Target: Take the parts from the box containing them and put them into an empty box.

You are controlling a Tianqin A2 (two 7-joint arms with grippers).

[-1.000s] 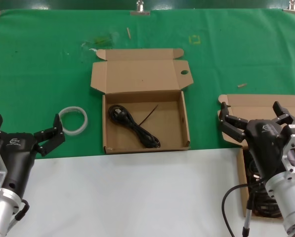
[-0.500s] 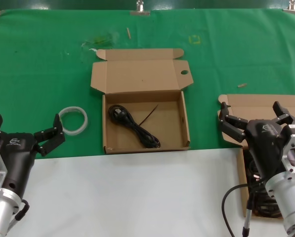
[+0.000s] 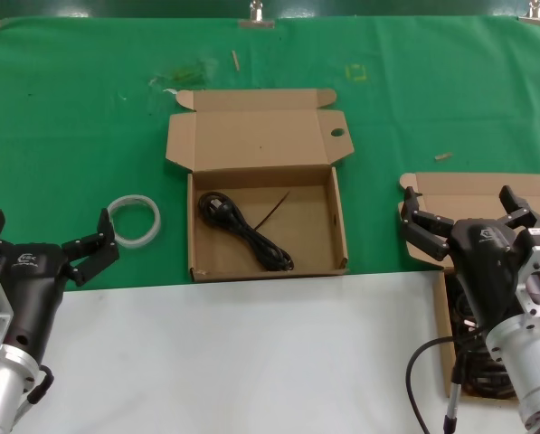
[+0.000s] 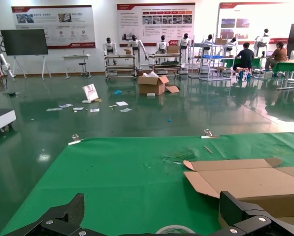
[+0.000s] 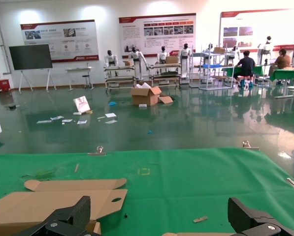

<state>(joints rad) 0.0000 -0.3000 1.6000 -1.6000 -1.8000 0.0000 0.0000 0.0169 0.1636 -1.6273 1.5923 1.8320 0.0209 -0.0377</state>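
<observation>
The box with a round hole in its lid lies open at the table's middle, and one coiled black cable lies inside it. The lid also shows in the right wrist view as the holed lid. The plain-lidded box sits at the right edge, mostly hidden under my right arm, with dark cables showing inside. My right gripper hangs open above that box, holding nothing; its jaws stand wide in the right gripper view. My left gripper waits open at the lower left, empty.
A white tape ring lies on the green cloth beside my left gripper, also seen as the tape ring. Small scraps dot the cloth. A white table surface runs along the front.
</observation>
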